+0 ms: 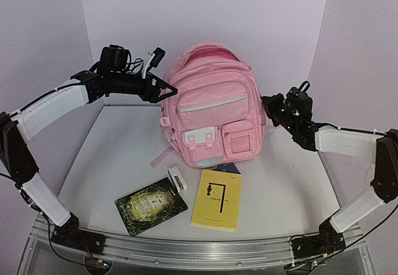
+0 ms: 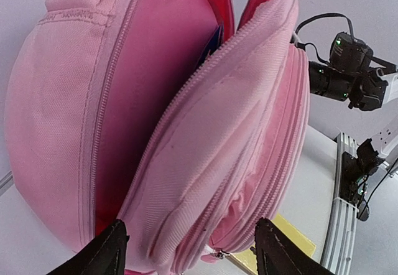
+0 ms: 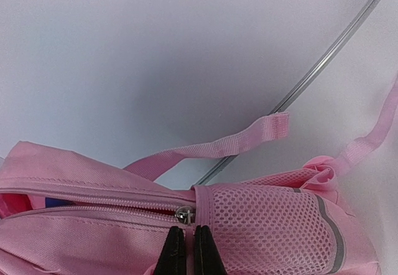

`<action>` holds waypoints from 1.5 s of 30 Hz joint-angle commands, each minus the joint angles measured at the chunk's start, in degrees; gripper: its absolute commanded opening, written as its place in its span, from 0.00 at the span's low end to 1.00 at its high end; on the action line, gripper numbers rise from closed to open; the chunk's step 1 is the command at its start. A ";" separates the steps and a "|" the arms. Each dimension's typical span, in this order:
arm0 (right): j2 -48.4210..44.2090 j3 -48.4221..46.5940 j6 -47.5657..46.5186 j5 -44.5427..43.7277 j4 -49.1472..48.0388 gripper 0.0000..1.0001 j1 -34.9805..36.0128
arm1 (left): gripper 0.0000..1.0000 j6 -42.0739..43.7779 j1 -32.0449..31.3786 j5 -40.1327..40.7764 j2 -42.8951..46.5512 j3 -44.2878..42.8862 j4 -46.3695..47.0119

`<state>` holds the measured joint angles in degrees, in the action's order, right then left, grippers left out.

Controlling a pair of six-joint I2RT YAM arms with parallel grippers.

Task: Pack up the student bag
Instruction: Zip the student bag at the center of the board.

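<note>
The student bag (image 1: 211,107), a large pink backpack, stands upright mid-table with its top compartment gaping. In the left wrist view the student bag (image 2: 186,132) fills the frame, and a blue item (image 2: 212,43) shows inside the opening. My left gripper (image 1: 166,92) hovers at the bag's upper left; its fingers (image 2: 107,254) stand wide apart, open, either side of the front section. My right gripper (image 1: 268,104) is at the bag's right side. It (image 3: 186,250) is shut, with a thin pink zip pull pinched just below the metal slider (image 3: 184,213).
In front of the bag lie a yellow book (image 1: 216,198), a dark green book (image 1: 151,205) and a small white object (image 1: 177,178). A dark blue edge (image 1: 230,168) pokes out under the bag. A mesh side pocket (image 3: 273,225) and a loose strap (image 3: 236,143) sit by my right fingers.
</note>
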<state>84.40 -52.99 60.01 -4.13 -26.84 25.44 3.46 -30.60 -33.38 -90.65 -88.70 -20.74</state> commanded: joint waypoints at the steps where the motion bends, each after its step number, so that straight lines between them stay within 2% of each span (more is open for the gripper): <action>1: -3.47 1.79 -0.24 -0.79 -4.07 0.00 -0.05 | 0.70 2.34 -1.16 1.55 -3.09 -4.32 -0.02; 4: -4.05 2.88 -0.24 -0.79 -4.01 0.00 -0.04 | 0.64 2.27 -1.51 0.21 -3.75 -4.50 1.87; 7: -4.68 4.72 0.17 -1.48 -3.72 0.00 -0.07 | 0.29 2.29 -1.75 -2.17 -4.56 -5.02 2.30; 9: -5.56 6.04 0.63 -2.96 -2.60 0.00 -0.31 | 0.10 2.75 -1.74 -2.23 -4.41 -4.43 2.42; 10: -5.94 6.68 0.86 -3.64 -1.95 0.00 -0.60 | 0.03 3.12 -1.75 -1.28 -4.11 -3.96 2.45; 11: -6.43 7.49 1.14 -4.27 -1.17 0.00 -0.98 | 0.01 3.53 -1.78 -0.40 -3.61 -3.35 2.46; 14: -7.20 9.14 2.51 -2.56 -0.99 0.00 -3.42 | 0.00 4.89 -1.76 0.80 -2.17 -1.66 2.12; 19: -7.05 5.33 2.81 3.42 -1.24 0.00 -4.47 | 0.00 8.62 -1.80 -1.68 -2.22 -3.08 -2.13; 30: -11.98 -0.03 5.52 12.82 -1.25 0.00 -5.16 | 0.00 17.83 -2.72 4.66 -1.82 -5.83 -10.16; 39: -12.86 -3.18 6.08 15.98 -1.19 0.00 -5.20 | 0.00 19.24 -2.84 5.98 -1.95 -6.60 -11.19; 45: -11.23 -9.13 1.22 18.07 2.05 0.00 -5.07 | 0.00 16.62 -2.81 6.61 -2.55 -7.70 -9.00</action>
<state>73.48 -54.57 64.80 12.11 -21.30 20.53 20.35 -33.47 -28.73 -94.41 -93.10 -28.57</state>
